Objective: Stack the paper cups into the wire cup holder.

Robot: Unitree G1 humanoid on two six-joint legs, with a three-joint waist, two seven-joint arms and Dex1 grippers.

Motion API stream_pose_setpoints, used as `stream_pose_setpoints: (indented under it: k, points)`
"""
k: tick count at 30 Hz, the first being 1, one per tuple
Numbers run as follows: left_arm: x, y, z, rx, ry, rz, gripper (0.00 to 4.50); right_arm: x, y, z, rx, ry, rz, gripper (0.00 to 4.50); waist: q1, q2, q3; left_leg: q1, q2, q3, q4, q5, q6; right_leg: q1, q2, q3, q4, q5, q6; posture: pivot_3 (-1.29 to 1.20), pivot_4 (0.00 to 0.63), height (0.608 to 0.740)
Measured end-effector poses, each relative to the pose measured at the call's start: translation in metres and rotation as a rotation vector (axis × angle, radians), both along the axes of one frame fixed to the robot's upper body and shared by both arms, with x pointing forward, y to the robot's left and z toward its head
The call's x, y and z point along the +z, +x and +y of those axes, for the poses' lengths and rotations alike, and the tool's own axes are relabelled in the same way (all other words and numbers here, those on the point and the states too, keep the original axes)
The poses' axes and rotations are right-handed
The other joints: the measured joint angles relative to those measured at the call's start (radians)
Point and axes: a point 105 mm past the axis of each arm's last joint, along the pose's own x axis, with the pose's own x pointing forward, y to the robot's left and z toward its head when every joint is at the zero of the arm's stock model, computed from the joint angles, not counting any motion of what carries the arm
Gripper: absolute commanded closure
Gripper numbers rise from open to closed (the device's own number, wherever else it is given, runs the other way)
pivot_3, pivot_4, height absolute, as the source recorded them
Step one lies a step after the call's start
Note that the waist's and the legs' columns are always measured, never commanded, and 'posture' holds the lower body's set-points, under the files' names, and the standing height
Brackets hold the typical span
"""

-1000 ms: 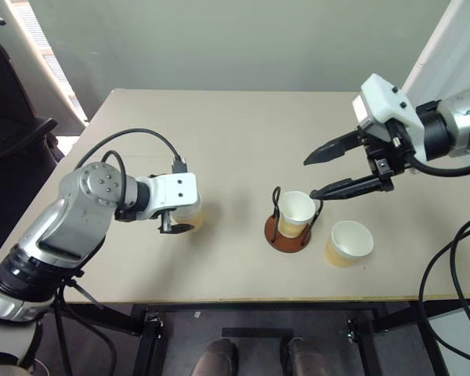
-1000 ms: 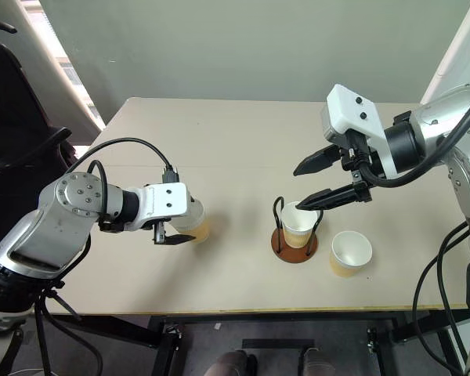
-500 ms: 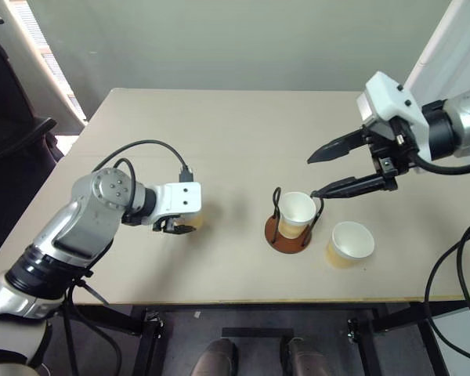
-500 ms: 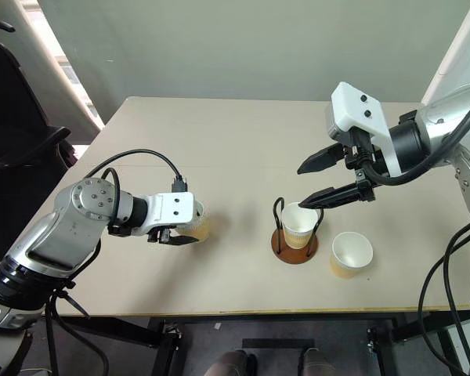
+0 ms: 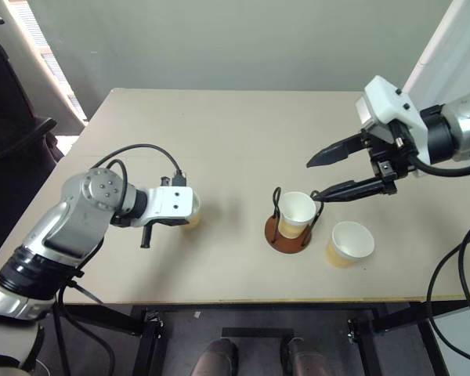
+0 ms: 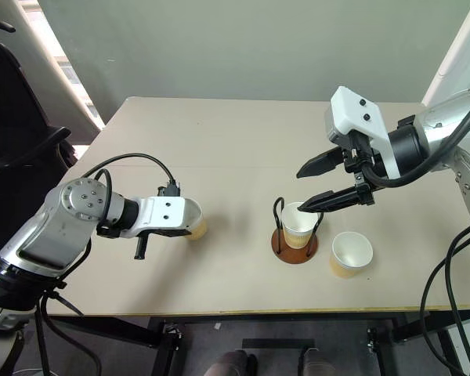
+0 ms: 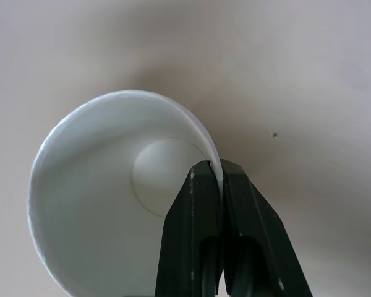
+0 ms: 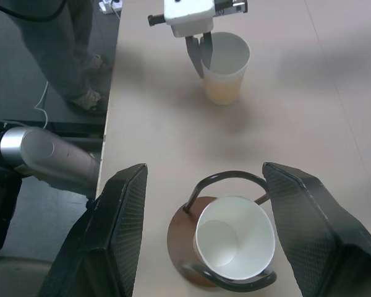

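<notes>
On your left, the left gripper (image 7: pixel 217 185) is pinched shut on the wall of a paper cup (image 8: pixel 226 68), one finger inside the rim and one outside. That cup stands upright on the table (image 5: pixel 219 141), well apart from the holder. The grip takes only a thin slice of the rim, so the likely trouble starts here: lift too fast and the wall may buckle or slide out from between the fingers, and the cup could swing and hang tilted, which would make it hard to nest.

In the middle, the wire cup holder (image 5: pixel 287 233) already carries one cup (image 5: pixel 296 210) between its two black loops. This seated cup leans a little, so a cup lowered straight down may catch on its rim or on a wire loop and tip the light base.

Further right, the right gripper (image 5: pixel 323 176) hovers with its fingers apart, holding nothing, just above and beside the holder. If you bring the left arm across, it sits in your path, and the lower finger is close enough to nudge a loop. The third cup (image 5: pixel 349 243) stands free just beside the holder's base, where a wide approach could knock it over.
</notes>
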Motion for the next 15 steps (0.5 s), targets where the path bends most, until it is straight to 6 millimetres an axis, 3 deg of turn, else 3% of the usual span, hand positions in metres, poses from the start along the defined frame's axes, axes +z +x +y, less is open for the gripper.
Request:
stream_pose_setpoints:
  k: [2,6,11,15]
  points:
    - [0.007,0.002,-0.004,-0.018,-0.024,0.000,4.46,0.001,0.001,-0.002,-0.010,0.007,0.004,1.43,0.002,0.000,0.000,-0.001,0.000,0.000,0.001,0.000,0.000,0.000,0.000,0.000,0.000,0.000,0.000,0.00,0.150,0.740]
    - [0.042,0.003,-0.027,-0.116,-0.121,-0.031,4.46,-0.001,0.004,-0.016,-0.072,0.000,0.018,1.43,0.008,0.000,0.000,-0.001,0.000,0.001,0.002,0.000,0.000,0.001,-0.001,-0.001,0.000,0.000,0.000,0.00,0.150,0.740]
    - [0.085,-0.004,-0.070,-0.318,-0.237,-0.027,4.46,-0.006,0.008,-0.027,-0.136,0.024,0.023,1.43,0.007,-0.001,0.000,-0.001,0.000,0.001,0.003,0.000,0.000,0.002,-0.001,0.000,-0.001,0.001,0.002,0.00,0.150,0.740]
    - [0.103,-0.006,-0.094,-0.431,-0.294,0.008,4.46,-0.012,0.012,-0.035,-0.203,0.056,0.033,1.43,0.006,-0.001,0.000,-0.001,0.000,0.002,0.003,0.000,0.001,0.002,-0.001,0.000,-0.001,0.003,0.006,0.00,0.150,0.740]
